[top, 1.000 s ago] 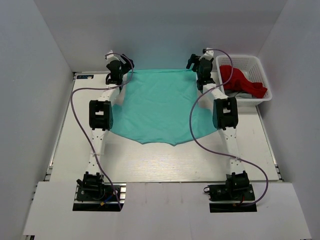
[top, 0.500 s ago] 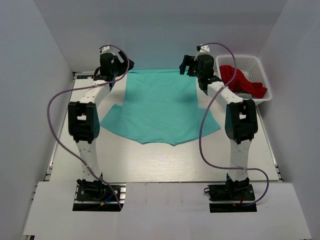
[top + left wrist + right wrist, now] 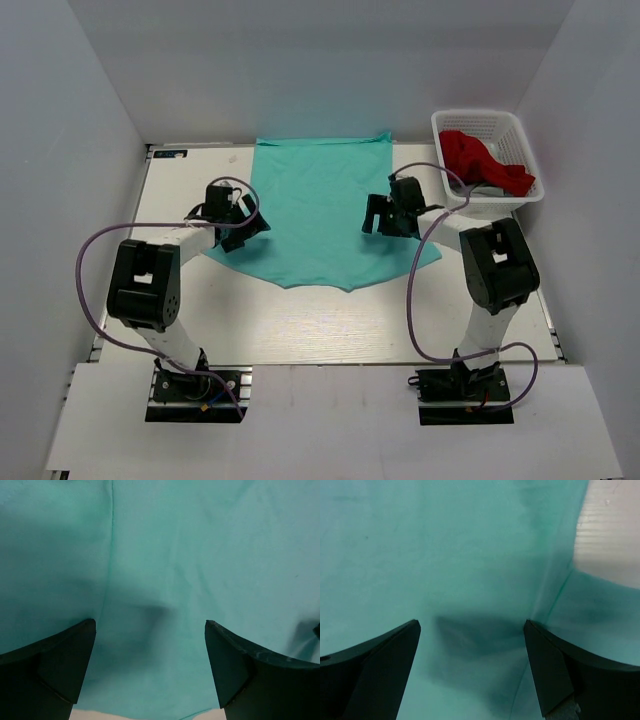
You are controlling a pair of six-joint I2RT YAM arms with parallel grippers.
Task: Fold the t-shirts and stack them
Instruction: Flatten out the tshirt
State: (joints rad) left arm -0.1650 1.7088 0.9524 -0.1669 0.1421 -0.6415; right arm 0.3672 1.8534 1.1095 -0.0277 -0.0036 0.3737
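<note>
Lying spread flat across the middle of the white bench (image 3: 300,325), the teal t-shirt (image 3: 315,200) has its straight edge at the far side and its wider end toward the arm bases. The left hand (image 3: 150,623) and right hand (image 3: 471,623) hover over its two sides, each spread wide and empty. The fabric looks thin, light and limp, probably best pinched at a sleeve or side edge. The white basket (image 3: 480,114), far right, holds a red garment (image 3: 478,158) over something grey (image 3: 490,188).
</note>
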